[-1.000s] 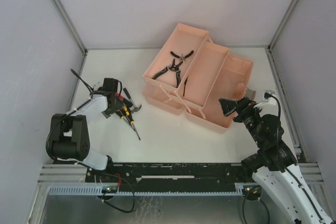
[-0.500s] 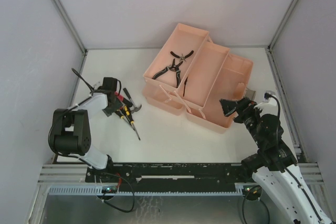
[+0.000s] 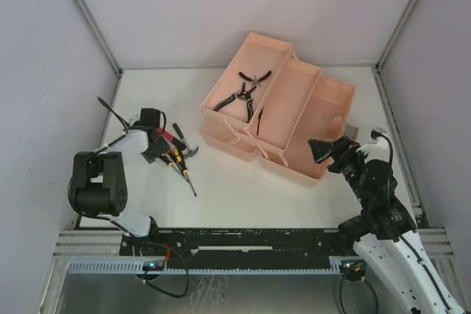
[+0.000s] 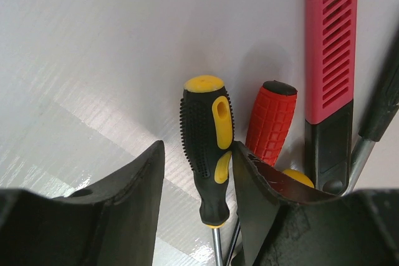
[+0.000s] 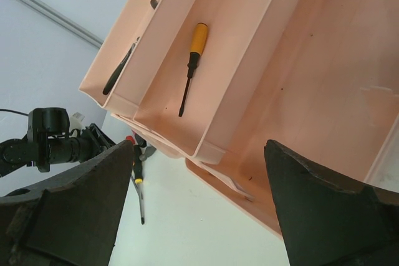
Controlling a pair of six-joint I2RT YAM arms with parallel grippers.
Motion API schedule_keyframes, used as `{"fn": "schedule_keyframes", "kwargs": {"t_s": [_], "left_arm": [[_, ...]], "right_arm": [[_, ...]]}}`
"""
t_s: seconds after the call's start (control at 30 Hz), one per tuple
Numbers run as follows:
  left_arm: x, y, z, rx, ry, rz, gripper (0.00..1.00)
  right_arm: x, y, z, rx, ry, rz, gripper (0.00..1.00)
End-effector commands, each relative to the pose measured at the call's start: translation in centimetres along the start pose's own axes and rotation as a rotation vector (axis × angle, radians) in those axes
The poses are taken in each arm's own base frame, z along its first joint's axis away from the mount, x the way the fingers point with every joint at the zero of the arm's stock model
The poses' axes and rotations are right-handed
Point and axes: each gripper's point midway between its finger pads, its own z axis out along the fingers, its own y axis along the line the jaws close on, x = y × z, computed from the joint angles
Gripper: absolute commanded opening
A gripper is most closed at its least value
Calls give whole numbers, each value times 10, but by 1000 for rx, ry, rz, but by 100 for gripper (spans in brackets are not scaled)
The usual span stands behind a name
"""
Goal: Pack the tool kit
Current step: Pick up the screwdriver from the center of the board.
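Observation:
The pink tool box [image 3: 333, 117] stands open with its trays stepped out. The far tray holds black pliers [image 3: 241, 93]. The middle tray holds an orange-handled screwdriver [image 5: 191, 65]. On the table at the left lie a black-and-yellow screwdriver [image 4: 207, 130], a red-handled screwdriver [image 4: 272, 114] and a red-and-black handled tool [image 4: 330, 42]. My left gripper [image 4: 198, 175] is low over them and open. Its jaws straddle the black-and-yellow handle, the right jaw touching it and the left jaw apart. My right gripper [image 5: 196, 179] is open and empty over the box's near right part.
A small hammer [image 3: 191, 151] lies beside the screwdrivers. The left arm's cable [image 3: 110, 112] loops near the left wall. Frame posts and walls close the table on three sides. White table [image 3: 243, 189] lies between the tool pile and the box.
My left gripper has shifted slightly left over the tool pile. The right arm and the tool box have not moved.

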Motion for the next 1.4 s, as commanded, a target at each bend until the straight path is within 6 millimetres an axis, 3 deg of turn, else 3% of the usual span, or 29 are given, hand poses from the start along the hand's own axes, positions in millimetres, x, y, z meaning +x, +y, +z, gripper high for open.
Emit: {"fn": "schedule_keyframes", "kwargs": {"t_s": [0.0, 0.53, 0.63, 0.73, 0.8, 1.17, 1.27, 1.37], "left_arm": [[-8, 0, 3, 8, -13, 7, 51], [-9, -10, 6, 76, 31, 1, 51], [-9, -13, 6, 96, 46, 20, 40], [-4, -18, 0, 141, 66, 22, 35], [-2, -11, -2, 128, 52, 9, 34], [5, 5, -9, 102, 33, 8, 43], [10, 5, -9, 123, 38, 22, 37], [12, 7, -13, 136, 33, 25, 8]], "right_arm": [[-12, 8, -3, -22, -36, 9, 85], [-12, 5, -3, -9, -32, 12, 86], [-12, 4, -3, -6, -34, 15, 85], [-11, 7, -3, -20, -28, 6, 86], [-11, 7, -3, -21, -27, 3, 86], [-13, 7, -3, -21, -32, 9, 86], [-15, 7, -4, -22, -43, 13, 86], [-15, 7, -5, -22, -41, 18, 86]]}}
